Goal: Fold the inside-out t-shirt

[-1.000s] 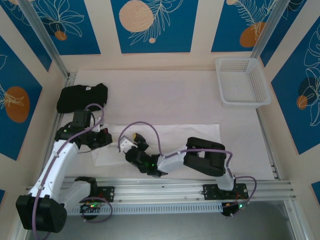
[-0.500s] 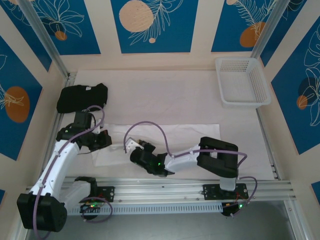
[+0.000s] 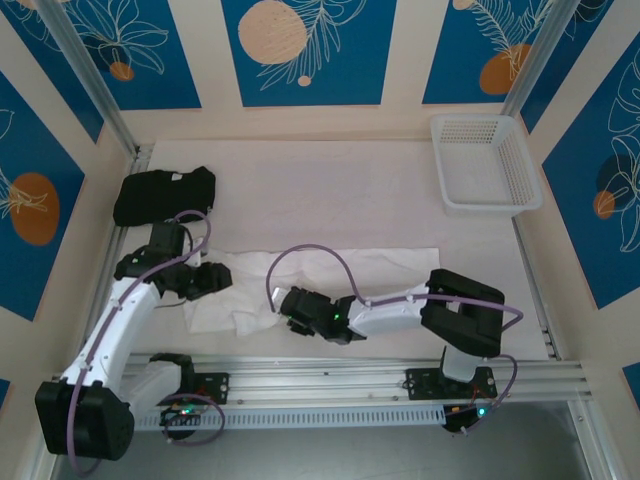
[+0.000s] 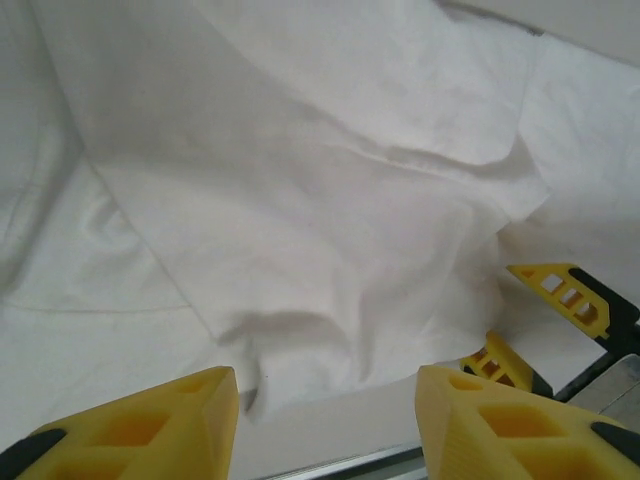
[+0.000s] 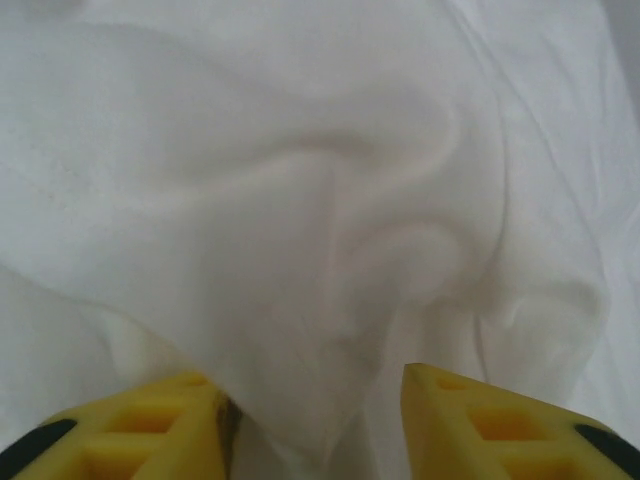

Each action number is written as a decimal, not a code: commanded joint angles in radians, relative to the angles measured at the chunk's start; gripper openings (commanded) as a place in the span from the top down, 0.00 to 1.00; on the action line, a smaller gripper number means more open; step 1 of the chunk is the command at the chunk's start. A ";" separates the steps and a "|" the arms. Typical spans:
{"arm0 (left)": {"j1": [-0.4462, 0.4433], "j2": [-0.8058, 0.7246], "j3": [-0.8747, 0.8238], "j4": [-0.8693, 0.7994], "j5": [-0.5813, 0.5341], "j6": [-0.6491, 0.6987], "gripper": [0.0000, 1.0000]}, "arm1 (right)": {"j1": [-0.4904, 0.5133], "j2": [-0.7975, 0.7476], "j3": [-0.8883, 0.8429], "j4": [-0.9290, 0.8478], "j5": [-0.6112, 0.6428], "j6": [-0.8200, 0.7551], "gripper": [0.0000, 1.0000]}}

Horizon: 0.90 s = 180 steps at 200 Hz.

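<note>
the white t-shirt (image 3: 385,265) lies spread on the near middle of the table (image 3: 330,190), about 6 o'clock from its centre. its end toward 8 o'clock is bunched up. the left gripper (image 3: 214,278) is at this bunched end; its yellow fingers (image 4: 190,420) stand apart and pinch no cloth. the right gripper (image 3: 277,297) is just beside it, at about 4 o'clock, jaws also apart; a loose fold hangs between its fingers (image 5: 470,420), not squeezed. a black garment (image 3: 163,195) lies at 10 o'clock, a white basket (image 3: 485,165) at 2 o'clock.
</note>
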<state>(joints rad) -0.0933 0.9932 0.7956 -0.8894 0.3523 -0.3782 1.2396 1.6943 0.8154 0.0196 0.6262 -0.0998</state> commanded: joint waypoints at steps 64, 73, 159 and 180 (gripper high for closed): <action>0.004 0.049 -0.160 0.437 -0.026 -0.191 0.47 | -0.165 -0.231 -0.043 0.034 -0.442 0.286 0.60; 0.006 0.087 -0.153 0.465 -0.083 -0.183 0.45 | -0.191 -0.199 -0.019 0.036 -0.427 0.352 0.61; 0.003 0.157 -0.177 0.477 -0.304 -0.141 0.44 | -0.258 -0.019 0.101 0.005 -0.522 0.571 0.56; 0.004 0.076 -0.207 0.430 -0.326 -0.132 0.44 | -0.197 -0.027 0.109 0.002 -0.459 0.501 0.56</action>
<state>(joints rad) -0.0937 1.1568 0.6201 -0.3908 0.1047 -0.5396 0.9813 1.6672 0.8944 0.0139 0.1539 0.4259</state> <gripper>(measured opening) 0.558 0.442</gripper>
